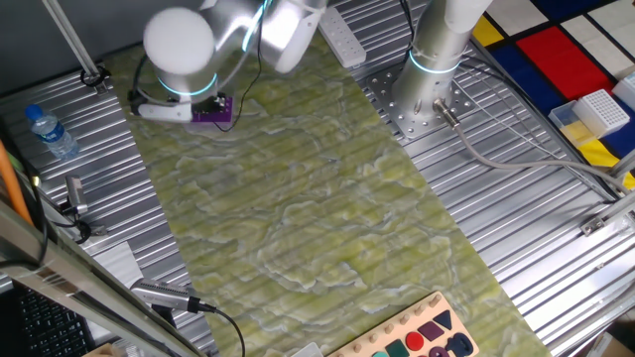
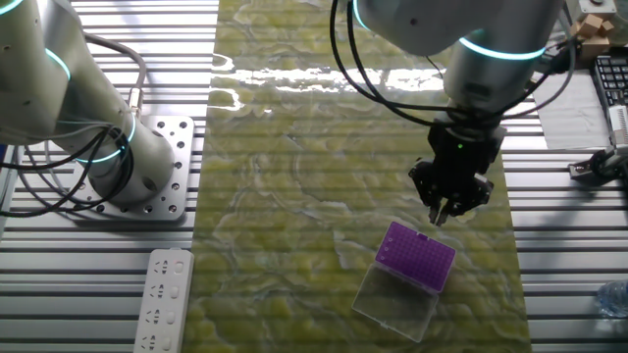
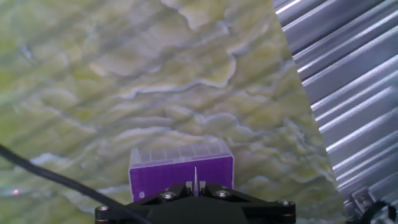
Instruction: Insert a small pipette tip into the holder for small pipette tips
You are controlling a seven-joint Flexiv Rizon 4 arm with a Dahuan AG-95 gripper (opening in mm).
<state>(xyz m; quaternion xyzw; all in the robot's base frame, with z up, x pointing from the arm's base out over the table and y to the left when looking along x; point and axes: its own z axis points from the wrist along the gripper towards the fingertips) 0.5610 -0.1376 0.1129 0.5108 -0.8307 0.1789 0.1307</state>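
The purple holder (image 2: 417,255) lies on the green mat with its clear lid (image 2: 395,303) hinged open toward the near edge. In the hand view the holder (image 3: 180,172) sits straight ahead below my gripper. My gripper (image 2: 442,217) hangs above the holder's edge. It is shut on a thin white pipette tip (image 3: 195,180), which points down over the holder's top. In one fixed view the holder (image 1: 212,111) shows partly behind the arm's joint; the gripper itself is hidden there.
A second arm's base (image 2: 118,167) stands at the left on ribbed metal. A white power strip (image 2: 163,299) lies near it. A white gridded rack on a yellow base (image 1: 595,112), a water bottle (image 1: 50,132) and a shape board (image 1: 422,337) sit around the mat.
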